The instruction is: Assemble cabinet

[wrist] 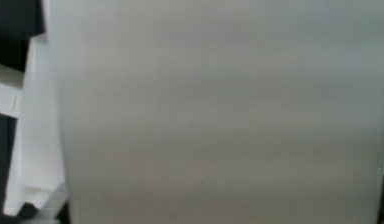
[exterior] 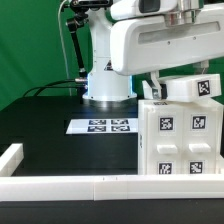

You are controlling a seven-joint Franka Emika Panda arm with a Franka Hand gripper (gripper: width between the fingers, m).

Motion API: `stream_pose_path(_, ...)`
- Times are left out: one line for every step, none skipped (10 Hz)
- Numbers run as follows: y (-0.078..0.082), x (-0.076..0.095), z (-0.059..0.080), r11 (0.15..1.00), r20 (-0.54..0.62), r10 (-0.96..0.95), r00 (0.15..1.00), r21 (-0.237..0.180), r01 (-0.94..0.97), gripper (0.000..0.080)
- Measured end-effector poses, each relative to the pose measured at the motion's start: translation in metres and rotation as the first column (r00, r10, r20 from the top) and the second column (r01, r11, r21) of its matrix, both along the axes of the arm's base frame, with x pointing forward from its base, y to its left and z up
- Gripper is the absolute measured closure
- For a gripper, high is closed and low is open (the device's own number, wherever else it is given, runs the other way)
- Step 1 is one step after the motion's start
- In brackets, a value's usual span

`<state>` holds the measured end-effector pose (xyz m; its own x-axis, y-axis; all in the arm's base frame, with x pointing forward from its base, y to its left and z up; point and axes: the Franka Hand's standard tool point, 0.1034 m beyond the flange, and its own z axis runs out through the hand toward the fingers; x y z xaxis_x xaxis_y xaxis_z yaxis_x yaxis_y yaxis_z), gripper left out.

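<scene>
The large white plastic cabinet [exterior: 180,140] stands upright on the black counter [exterior: 45,125] at the exterior view's right, its tagged front facing the camera and its foot just behind the low white border rail [exterior: 90,186]. A smaller white block with a black-and-white tag [exterior: 196,88] sits on top of it, apparently a little askew rather than flush. No other loose part shows on the counter, so the build looks late, with seating that top block probably the main thing left.

The hand [exterior: 158,88] hangs over the cabinet's top, with its fingers around the top block. The fingers are closed on that block. In the wrist view a blank white face, most likely of the top block, fills nearly the whole picture, which suggests the hand is very close to it.

Room is tight on the exterior view's right, where the cabinet nears the frame edge and the rail blocks the front. The counter lies open toward the exterior view's left. There the flat white marker board [exterior: 105,126] lies in front of the white arm base [exterior: 108,85], well apart from the cabinet.
</scene>
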<state>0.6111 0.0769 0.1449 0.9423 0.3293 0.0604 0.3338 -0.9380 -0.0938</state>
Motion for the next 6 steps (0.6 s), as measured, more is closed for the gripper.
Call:
stream_pose_path(0.0001,0.0,0.0,0.999,-0.004,-0.039,0.999,0.001,0.039,0.0253)
stream_pose_path(0.0003,-0.0001,-0.0002,0.994,-0.013,-0.113,0.994,0.003,0.113,0.0253)
stream_pose_path(0.0004,0.0,-0.0002,0.987,-0.018,-0.16,0.987,0.005,0.16,0.0253)
stream_pose_path(0.0003,0.0001,-0.0003,0.97,-0.026,-0.242,0.97,0.007,0.242,0.0253)
stream_pose_path(0.0005,0.0007,-0.0005,0.944,-0.03,-0.331,0.943,0.009,0.331,0.0253)
stream_pose_path(0.0014,0.0018,-0.0004,0.911,-0.034,-0.411,0.911,0.014,0.411,0.0253)
